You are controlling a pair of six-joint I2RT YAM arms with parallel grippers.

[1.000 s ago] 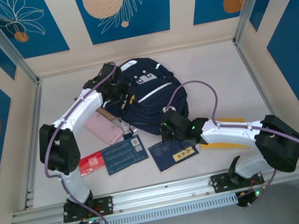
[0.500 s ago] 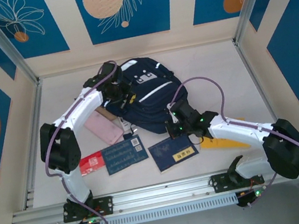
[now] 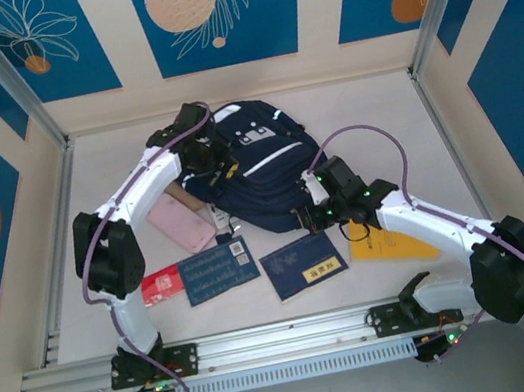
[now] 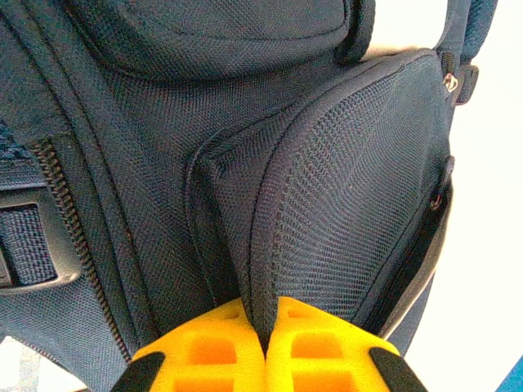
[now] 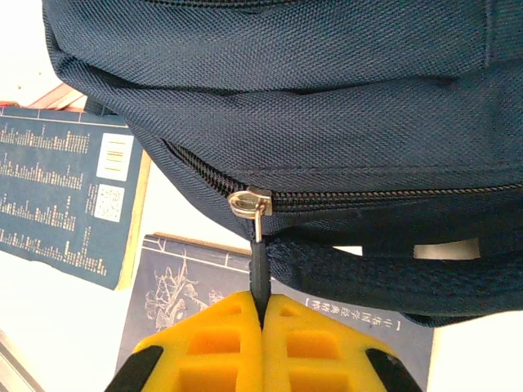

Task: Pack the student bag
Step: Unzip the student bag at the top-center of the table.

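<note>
Status: early. Student bag [image 3: 258,171] lies mid-tabletop, toward the far edge. Left hand [image 4: 265,318] is clamped on its mesh side pocket [image 4: 343,188], right hand [image 5: 260,310] on the zip pull [image 5: 257,245]. Blue books [image 3: 216,270] (plus pink notebook [image 3: 183,225], yellow folder [image 3: 397,243]) lie unpacked nearer the near edge.

Matt cloth student bag [image 5: 327,122], metal zip [image 5: 248,202]

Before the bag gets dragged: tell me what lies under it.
Part of a flat tan thing at the left side runs beneath the bag. Whatever lies further under is covered.
</note>
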